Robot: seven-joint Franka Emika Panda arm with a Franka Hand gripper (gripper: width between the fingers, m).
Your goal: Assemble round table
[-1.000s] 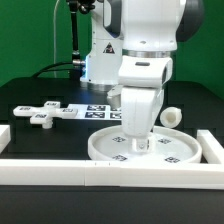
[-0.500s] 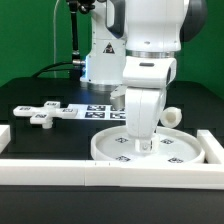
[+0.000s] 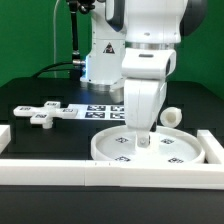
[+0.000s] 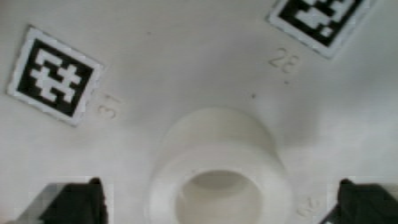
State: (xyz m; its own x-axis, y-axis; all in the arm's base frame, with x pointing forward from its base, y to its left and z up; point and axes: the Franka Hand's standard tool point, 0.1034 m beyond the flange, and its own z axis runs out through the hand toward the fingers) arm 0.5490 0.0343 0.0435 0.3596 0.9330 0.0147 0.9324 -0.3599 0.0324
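Note:
The large white rimmed disc (image 3: 180, 152) lies flat near the front wall, with small square tags on it. My gripper (image 3: 142, 140) hangs straight down over its middle. In the wrist view the disc's raised round hub (image 4: 222, 160) sits between my two dark fingertips (image 4: 71, 203), which stand wide apart and clear of it, so the gripper (image 4: 219, 205) is open and empty. The short cylinder leg (image 3: 172, 116) lies behind the disc at the exterior view's right. The cross-shaped foot (image 3: 44, 114) lies at the exterior view's left.
The marker board (image 3: 100, 110) lies flat behind the disc. A long white border wall (image 3: 100, 174) runs along the front, with side walls at the exterior view's right (image 3: 212, 146) and left (image 3: 5, 134). The robot base (image 3: 100, 55) stands at the back.
My gripper has risen slightly over the disc. The disc has slid slightly to the right; the leg and foot have not moved.

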